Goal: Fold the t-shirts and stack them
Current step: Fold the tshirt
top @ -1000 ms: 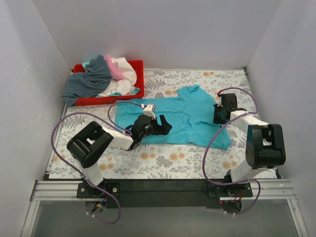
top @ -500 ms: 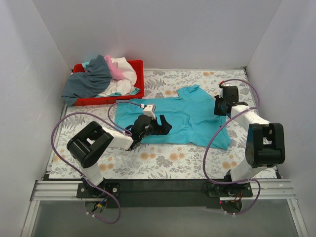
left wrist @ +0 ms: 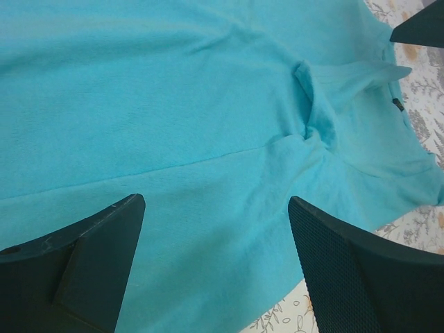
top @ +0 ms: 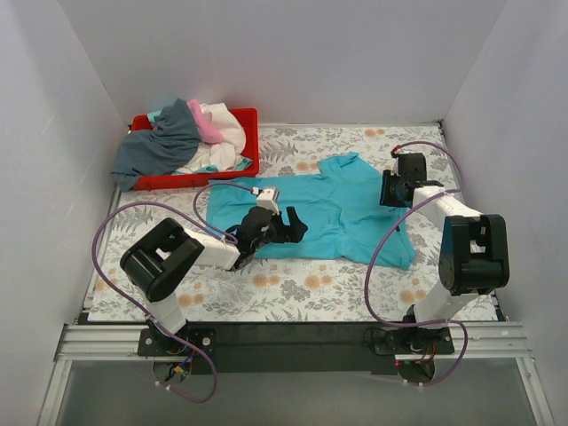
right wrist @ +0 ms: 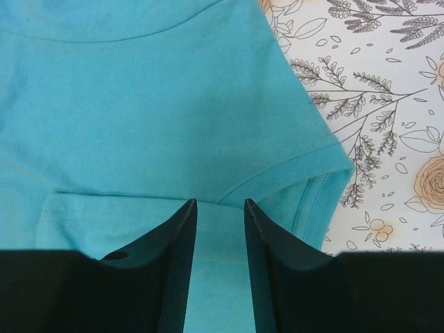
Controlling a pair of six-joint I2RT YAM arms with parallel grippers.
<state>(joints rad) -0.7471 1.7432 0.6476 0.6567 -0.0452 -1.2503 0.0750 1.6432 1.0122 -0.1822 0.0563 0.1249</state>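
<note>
A bright turquoise t-shirt (top: 342, 209) lies spread on the floral table, with a sleeve folded over its body in the right wrist view. My left gripper (top: 288, 226) hovers open over the shirt's near left part; in the left wrist view its jaws (left wrist: 216, 205) stand wide apart over flat cloth (left wrist: 173, 104) with nothing between them. My right gripper (top: 389, 191) is at the shirt's right side. Its jaws (right wrist: 220, 202) are a little apart above the cloth (right wrist: 139, 104), just behind the sleeve hem (right wrist: 305, 163), holding nothing. Grey (top: 164, 142), white (top: 229, 133) and pink (top: 209, 129) t-shirts are heaped at the back left.
The heap sits in a red tray (top: 251, 120) at the back left corner, with grey cloth hanging over its left edge. White walls close in the floral table (top: 311, 288) on three sides. Purple cables loop beside both arms.
The right gripper moved a little toward the back of the table and its jaws parted from shut to slightly apart. The left arm and the shirt have not moved.
</note>
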